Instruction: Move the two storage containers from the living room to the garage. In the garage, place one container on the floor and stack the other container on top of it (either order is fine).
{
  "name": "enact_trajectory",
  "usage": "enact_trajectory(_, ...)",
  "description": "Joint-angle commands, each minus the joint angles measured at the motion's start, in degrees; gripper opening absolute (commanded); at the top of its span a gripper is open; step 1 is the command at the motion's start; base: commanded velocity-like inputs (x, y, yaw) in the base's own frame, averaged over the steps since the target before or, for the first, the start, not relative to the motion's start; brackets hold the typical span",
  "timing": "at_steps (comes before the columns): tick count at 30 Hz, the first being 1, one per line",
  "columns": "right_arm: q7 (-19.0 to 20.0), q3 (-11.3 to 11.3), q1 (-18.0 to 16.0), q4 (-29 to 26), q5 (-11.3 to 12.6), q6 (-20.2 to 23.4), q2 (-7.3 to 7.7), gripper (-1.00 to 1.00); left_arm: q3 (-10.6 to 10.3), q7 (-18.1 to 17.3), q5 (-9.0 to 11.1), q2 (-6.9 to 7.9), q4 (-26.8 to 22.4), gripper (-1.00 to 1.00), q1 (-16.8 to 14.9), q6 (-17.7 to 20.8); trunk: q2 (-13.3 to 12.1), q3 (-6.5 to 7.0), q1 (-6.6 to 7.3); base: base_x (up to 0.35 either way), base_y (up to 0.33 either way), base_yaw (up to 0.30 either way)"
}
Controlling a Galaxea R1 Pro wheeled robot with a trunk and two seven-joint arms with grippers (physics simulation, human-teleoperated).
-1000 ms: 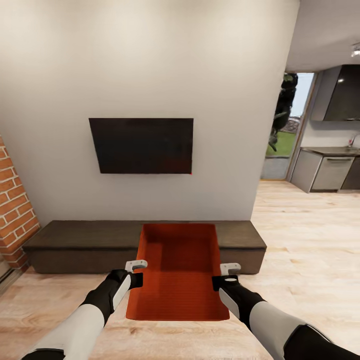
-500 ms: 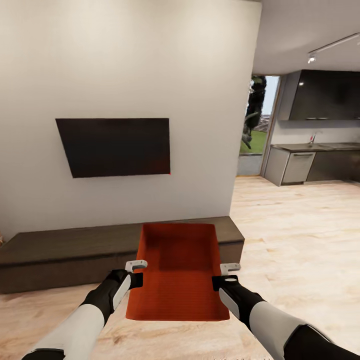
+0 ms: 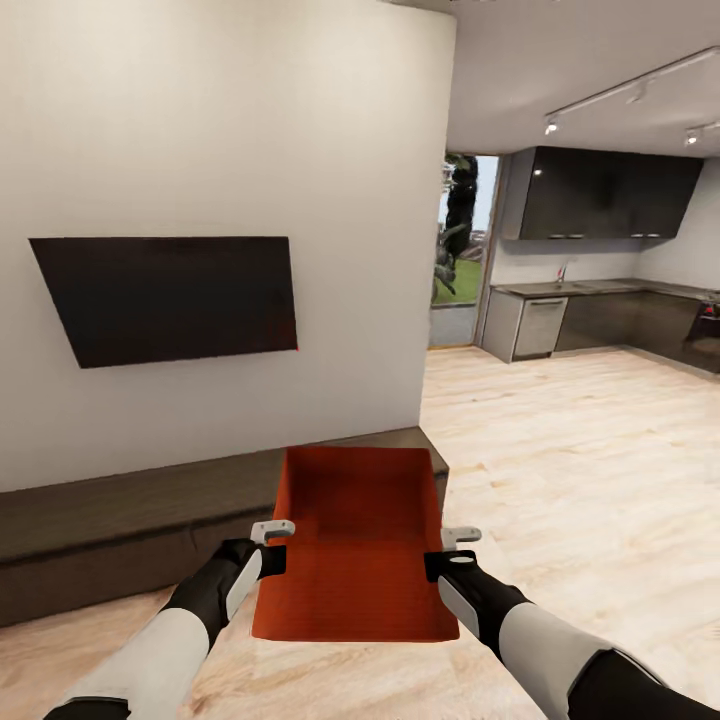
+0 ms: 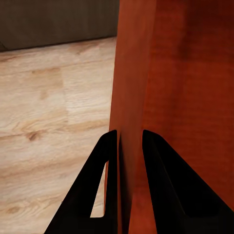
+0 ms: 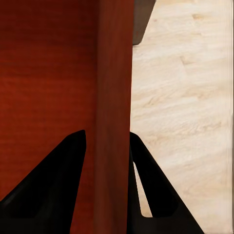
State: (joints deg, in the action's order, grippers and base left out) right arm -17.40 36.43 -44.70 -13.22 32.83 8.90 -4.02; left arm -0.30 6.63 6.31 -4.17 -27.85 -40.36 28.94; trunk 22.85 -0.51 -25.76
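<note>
The orange-red storage container [image 3: 355,545] hangs between the two grippers, nothing inside it. The left gripper [image 4: 127,146] pinches its left wall, fingers closed tight on the thin panel; the right gripper [image 5: 106,141] clamps the opposite wall likewise, above the light wood floor [image 3: 560,450].

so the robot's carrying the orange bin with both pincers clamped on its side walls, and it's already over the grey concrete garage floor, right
Not quite. Both the left pincer and right pincer are clamped on the side walls of the orange bin, but the floor under it is light wood planks, not grey concrete. The head view shows a wall TV and a kitchen beyond.
</note>
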Motion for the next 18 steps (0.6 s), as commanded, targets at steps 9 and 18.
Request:
enact_trajectory(9,-0.4,0.1,0.0,-0.6,0.0,0.3,-0.37,-1.0,0.5,0.7,-0.8,-0.05,-0.1,-1.0,0.0,0.4,0.1,-0.05,-0.03,0.0,0.0,-0.286)
enact_trajectory(18,-0.4,0.1,0.0,-0.6,0.0,0.3,-0.37,-1.0,0.4,0.7,-0.8,-0.04,-0.1,-1.0,0.0,0.4,0.1,-0.05,-0.03,0.0,0.0,-0.286)
